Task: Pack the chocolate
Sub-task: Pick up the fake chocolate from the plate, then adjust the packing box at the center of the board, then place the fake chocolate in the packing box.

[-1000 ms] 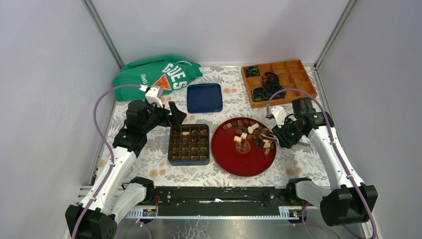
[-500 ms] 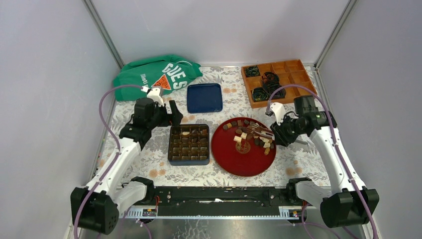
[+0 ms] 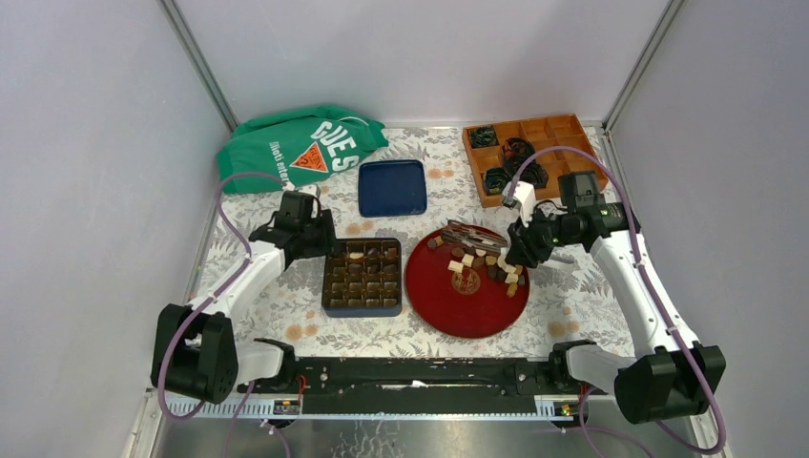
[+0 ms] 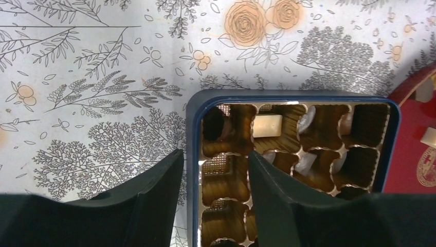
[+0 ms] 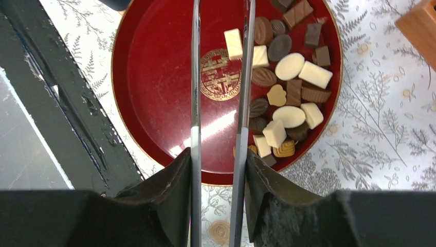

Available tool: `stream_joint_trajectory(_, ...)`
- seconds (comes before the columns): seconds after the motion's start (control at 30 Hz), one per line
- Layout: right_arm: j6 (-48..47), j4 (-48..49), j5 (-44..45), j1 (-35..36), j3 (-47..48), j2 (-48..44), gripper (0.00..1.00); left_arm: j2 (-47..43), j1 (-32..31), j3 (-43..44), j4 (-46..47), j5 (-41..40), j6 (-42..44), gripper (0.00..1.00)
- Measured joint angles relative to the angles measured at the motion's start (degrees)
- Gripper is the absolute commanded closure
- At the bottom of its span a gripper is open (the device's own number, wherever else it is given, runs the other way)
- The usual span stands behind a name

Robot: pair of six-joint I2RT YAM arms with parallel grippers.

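Black-fingered right pincer point(image 5: 217, 154): pressed together on metal tongs point(image 5: 195, 77), whose two blades run out between the fingers and over the red plate point(image 5: 154, 77).

Change: a second ago the tongs lay low over the chocolate heap. Now they are lifted and swung toward the plate's far-left rim, on the side of the box.

Left pincer point(image 4: 215, 157): was raised and fully spread behind the box. It has since dropped to the box's far-left corner and narrowed. It is part-spread, one finger outside over the floral worktop point(image 4: 103, 77), the other above the cells. The wall of the dark blue box point(image 4: 191, 128) stands between them, not yet clamped.

Reading: left arm probably means to steady the box while the right arm ferries a piece across. Packing looks barely begun.

Chocolate point(image 5: 290, 67): most pieces, dark, mid brown and cream, are heaped on the plate's far-right part. One cream piece point(image 4: 267, 125) lies in a far-row cell of the box.

Not resolved:
- Tong tips are cut off by the top edge of the right wrist view and too small from above. Cannot tell whether they carry a piece.
- Near rows of the box are hidden behind the left fingers.
- Dark pieces against the brown liner are hard to count.
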Motion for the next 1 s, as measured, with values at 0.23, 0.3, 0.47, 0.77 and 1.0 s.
stream_joint_trajectory(0.23, 1.1, 2.4, -1.5, 3.7, 0.0, 0.1, 0.99, 6.2, 0.0, 3.6, -1.8, -1.3, 0.9, 0.62)
stream_joint_trajectory(0.3, 1.3, 2.8, -1.8, 4.5, 0.0, 0.4, 0.99, 7.6, 0.0, 4.5, -2.0, -1.5, 1.3, 0.67)
stream_joint_trajectory(0.47, 1.3, 2.8, -2.8, 7.1, 0.4, 1.6, 0.99, 8.4, 0.0, 4.7, -2.2, -1.8, 1.8, 0.70)
stream_joint_trajectory(0.77, 1.3, 2.6, -2.9, 14.8, 5.8, 5.7, 0.99, 11.7, 0.1, 5.5, -3.2, -2.1, 2.3, 0.80)
stream_joint_trajectory(1.0, 1.3, 2.1, -2.8, 19.8, 9.9, 9.4, 0.99, 12.1, 0.0, 5.8, -3.5, -2.3, 2.7, 1.00)
